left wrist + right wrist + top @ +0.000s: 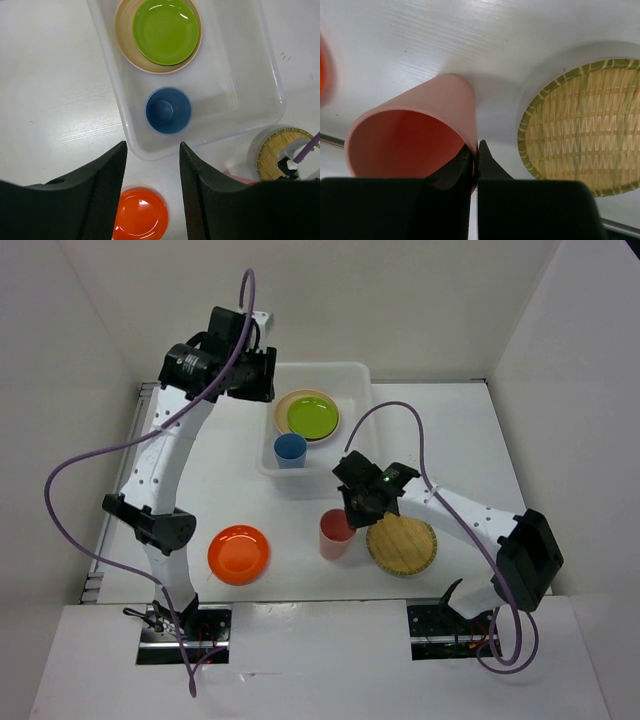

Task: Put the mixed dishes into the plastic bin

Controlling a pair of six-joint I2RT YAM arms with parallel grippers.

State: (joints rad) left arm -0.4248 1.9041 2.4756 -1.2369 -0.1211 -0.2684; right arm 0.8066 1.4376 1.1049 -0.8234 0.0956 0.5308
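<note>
The white plastic bin holds a lime green plate stacked on a pale yellow plate, and a blue cup. My left gripper hovers open and empty over the bin's left side; its wrist view shows the bin, green plate and blue cup below the gripper. My right gripper is shut on the rim of the pink-red cup, one finger inside and one outside. A woven tan disc and an orange plate lie on the table. Purple and black plates are out of view.
White walls enclose the table on the left, back and right. The woven disc lies just right of the held cup. The left arm's purple cable loops out over the table's left side.
</note>
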